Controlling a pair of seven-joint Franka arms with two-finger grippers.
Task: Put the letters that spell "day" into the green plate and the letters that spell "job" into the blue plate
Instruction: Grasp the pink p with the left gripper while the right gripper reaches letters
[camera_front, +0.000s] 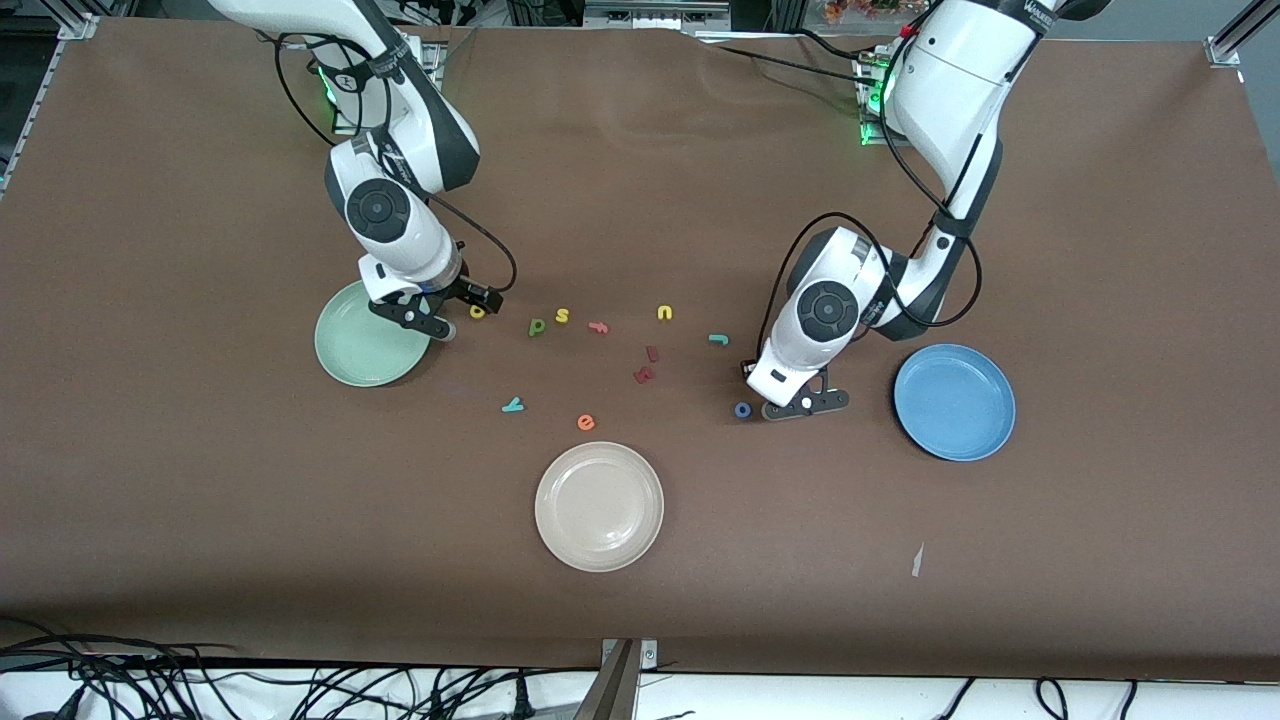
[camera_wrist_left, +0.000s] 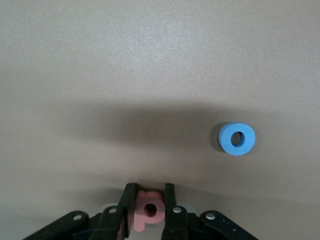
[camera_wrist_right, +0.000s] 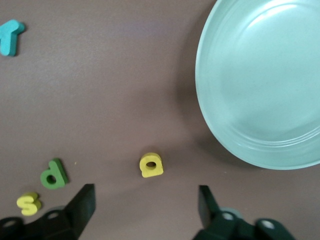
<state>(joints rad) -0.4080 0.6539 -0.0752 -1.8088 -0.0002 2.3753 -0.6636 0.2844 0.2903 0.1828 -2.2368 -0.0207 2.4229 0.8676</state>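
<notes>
Left gripper (camera_wrist_left: 148, 206) clasps the pink letter (camera_wrist_left: 148, 212) beside the blue "o" (camera_wrist_left: 237, 138); right gripper (camera_wrist_right: 145, 200) gapes above the yellow "a" (camera_wrist_right: 151, 165).

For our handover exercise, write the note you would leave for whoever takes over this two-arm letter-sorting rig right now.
Left gripper: jaws shut on the pink b, low over the table between the blue o and the blue plate.
Right gripper: jaws open, by the green plate, lined up with the yellow a.
Loose on the table: green d, teal y, teal j.
Done: nothing; both plates hold no letters.
Left: all six letters.
</notes>
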